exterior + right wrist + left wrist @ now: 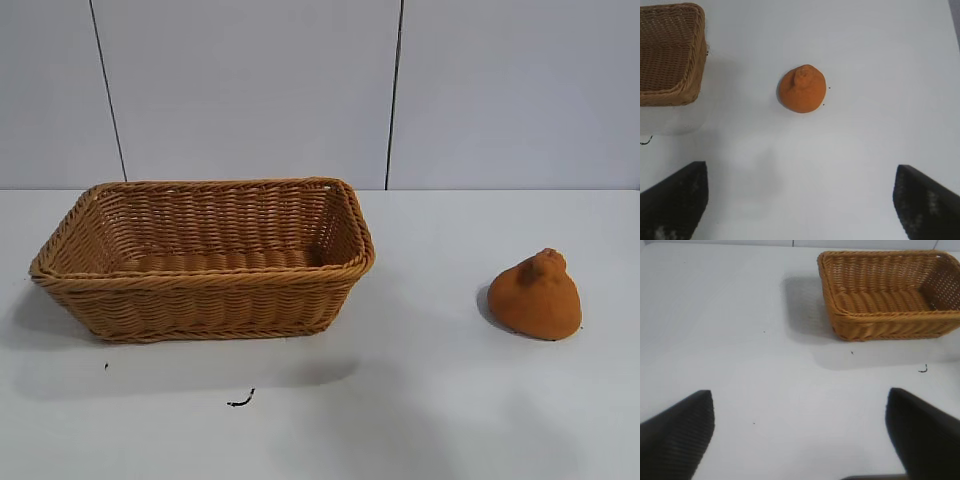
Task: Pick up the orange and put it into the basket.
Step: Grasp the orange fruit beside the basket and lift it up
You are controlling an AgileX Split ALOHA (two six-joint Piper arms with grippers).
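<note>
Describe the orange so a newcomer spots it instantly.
Find the big wicker basket on the white table. The orange sits alone to its right, apart from it. It's the only fruit: dull orange, cone-shaped, knob on top.

Orange (pixel 536 297) upright on table, well apart from empty wicker basket (pixel 200 300).

Left tool (pixel 800 432) and right tool (pixel 800 197) hover, fingers spread wide.

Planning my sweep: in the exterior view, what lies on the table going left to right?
basket → small dark mark → orange
</note>
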